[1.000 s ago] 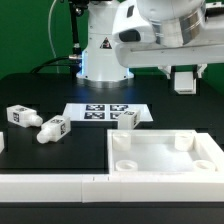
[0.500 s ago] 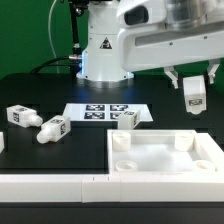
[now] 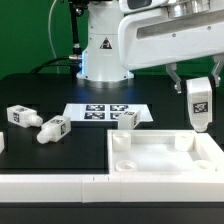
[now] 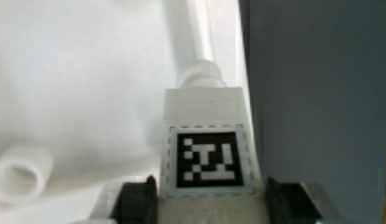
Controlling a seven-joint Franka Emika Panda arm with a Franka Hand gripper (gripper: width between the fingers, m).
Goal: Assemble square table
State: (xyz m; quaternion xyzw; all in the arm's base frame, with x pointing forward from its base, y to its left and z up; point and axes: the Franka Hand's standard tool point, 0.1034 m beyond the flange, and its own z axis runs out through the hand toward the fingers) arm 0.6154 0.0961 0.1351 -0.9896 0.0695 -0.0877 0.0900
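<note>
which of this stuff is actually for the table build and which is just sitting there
For the job:
- square slab
- held leg, clamped in the gripper
- two loose legs on the exterior view's left
- fourth leg at the end of the marker board

Just lying about:
- marker board
- border bars

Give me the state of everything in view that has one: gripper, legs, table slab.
Two-finger gripper: shut on a leg.
Held short white tagged leg: upright, tip down, in the air, not in a socket.
White plastic square slab with raised rim: flat on the black table, visible sockets empty.
Two loose white tagged legs: lying on the black table, unattached.
Third loose leg: resting at the marker board edge, unattached.
</note>
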